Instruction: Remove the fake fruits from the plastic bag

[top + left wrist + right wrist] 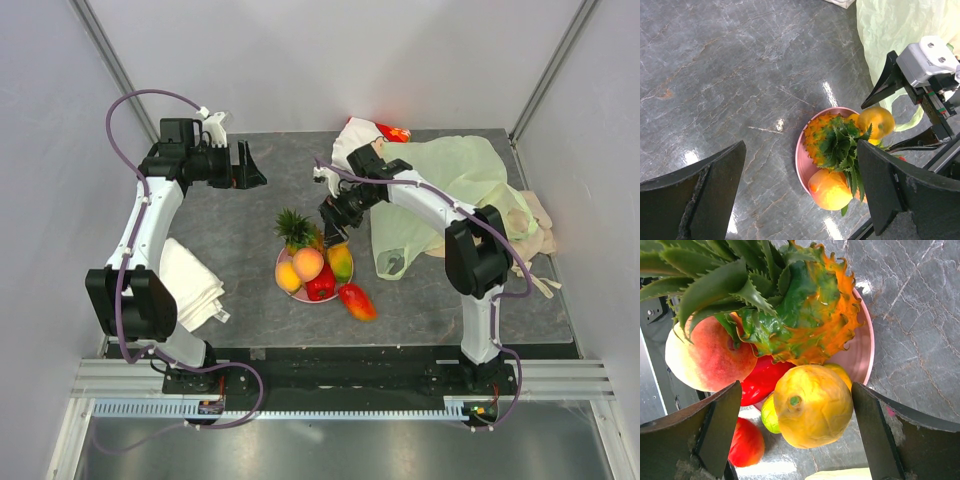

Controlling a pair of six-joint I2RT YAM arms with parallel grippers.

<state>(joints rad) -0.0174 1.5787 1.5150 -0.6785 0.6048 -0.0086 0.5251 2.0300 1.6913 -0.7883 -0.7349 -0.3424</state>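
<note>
Right gripper (796, 390), wide open and empty, hovers over the yellow fruit (812, 407) on the pink plate (865, 352); dipping lower could roll it off. Left gripper (250, 165) gapes empty too.

The left arm (148, 215) rises from its base along the left side, bends at the far end and turns its wrist toward the middle; the left jaws stand wide apart, holding nothing. The right arm (430, 205) reaches leftward from its elbow, its wrist bent down toward the near side, and the right jaws gape wide, gripping nothing.
</note>
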